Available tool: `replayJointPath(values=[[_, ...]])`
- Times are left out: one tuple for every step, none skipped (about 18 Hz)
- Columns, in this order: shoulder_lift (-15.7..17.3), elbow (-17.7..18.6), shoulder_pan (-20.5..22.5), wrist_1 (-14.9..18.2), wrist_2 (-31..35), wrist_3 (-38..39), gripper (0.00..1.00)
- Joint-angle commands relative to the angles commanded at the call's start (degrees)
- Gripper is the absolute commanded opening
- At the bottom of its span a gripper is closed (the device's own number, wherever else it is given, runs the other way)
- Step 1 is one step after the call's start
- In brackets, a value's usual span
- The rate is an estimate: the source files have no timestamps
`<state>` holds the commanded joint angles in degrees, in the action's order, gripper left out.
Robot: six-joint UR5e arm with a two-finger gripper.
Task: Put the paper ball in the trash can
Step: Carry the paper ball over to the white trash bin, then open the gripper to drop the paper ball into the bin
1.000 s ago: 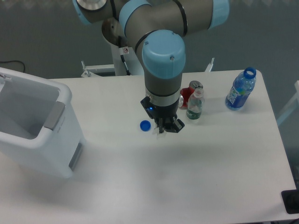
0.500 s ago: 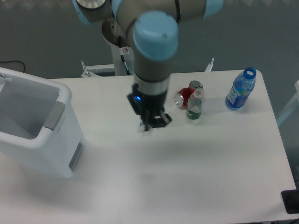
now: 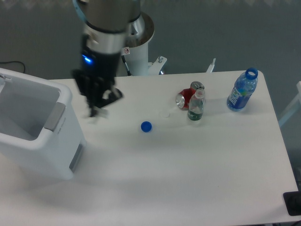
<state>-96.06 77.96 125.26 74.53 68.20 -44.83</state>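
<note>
Partly blurred, the gripper [image 3: 96, 109] is seen above the table [image 3: 188, 160], just right of the trash can [image 3: 35, 129]. A pale smear at its fingertips is taken to be the paper ball [image 3: 97, 113], pinched between narrowly set fingers, though its outline cannot be made out clearly. The arm's upper part is cut off by the top edge, and the bin's left side by the frame's left edge. A blue bottle cap [image 3: 146, 126] is seen lying near the table's middle, with a faint pale cap [image 3: 164, 113] beside it. A red can [image 3: 187, 96] is partly hidden behind a small green bottle [image 3: 196, 106]; a blue bottle [image 3: 242, 90] is seen farther right.
</note>
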Motion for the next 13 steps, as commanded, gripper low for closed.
replayJointPath(values=[[0.0,0.1,-1.4,-0.3,0.0,1.1,0.00],[0.0,0.4,-2.9,-0.9,0.0,1.7,0.01],[0.0,0.6,-4.3,-1.5,0.0,2.0,0.06],[0.0,0.8,-5.7,-1.9,0.0,2.3,0.11],[0.0,0.8,-6.9,-2.0,0.0,2.3,0.17],[0.0,0.9,-8.0,-2.0,-0.1,2.1,0.26],[0.1,0.9,-8.9,-2.3,-0.1,2.1,0.46],[0.1,0.8,-9.8,-2.3,-0.3,2.3,0.60],[0.0,1.0,-10.6,-2.0,-0.9,2.3,0.78],[0.0,1.8,-11.6,-2.0,-1.9,2.3,0.98],[0.1,2.9,-11.8,-2.3,-2.3,2.4,1.00],[0.5,3.3,-11.8,-2.4,-2.3,2.4,1.00],[0.8,3.7,-11.8,-2.4,-2.3,2.3,1.00]])
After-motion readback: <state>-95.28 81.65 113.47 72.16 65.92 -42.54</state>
